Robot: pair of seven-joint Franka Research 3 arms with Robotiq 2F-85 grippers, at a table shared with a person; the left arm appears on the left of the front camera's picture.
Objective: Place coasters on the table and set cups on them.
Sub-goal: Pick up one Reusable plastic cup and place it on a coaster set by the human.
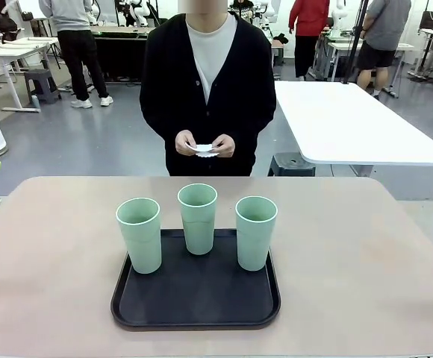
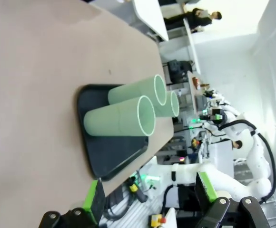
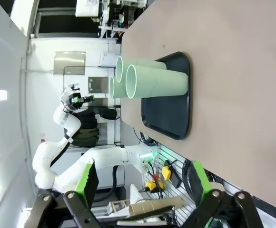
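Both claws wide open and empty; cups wait on the tray, coasters are in the person's grasp.

The left gripper (image 2: 150,194) and the right gripper (image 3: 143,179) are seen with jaws fully spread, nothing between the pads, both well apart from the work. Outward, three cups (image 1: 198,216) stand upright on the black tray (image 1: 194,313) in the middle of the table (image 1: 52,253), the centre cup set farthest back. Beyond the far edge, the white coasters (image 1: 205,149) are held between the person's hands (image 1: 186,143); none is laid down yet. The cups are judged light, stiff, smooth-walled and easily tipped, so they are best taken across the wall near mid-height. The coasters are judged thin and limp, so they are better pinched at an edge.
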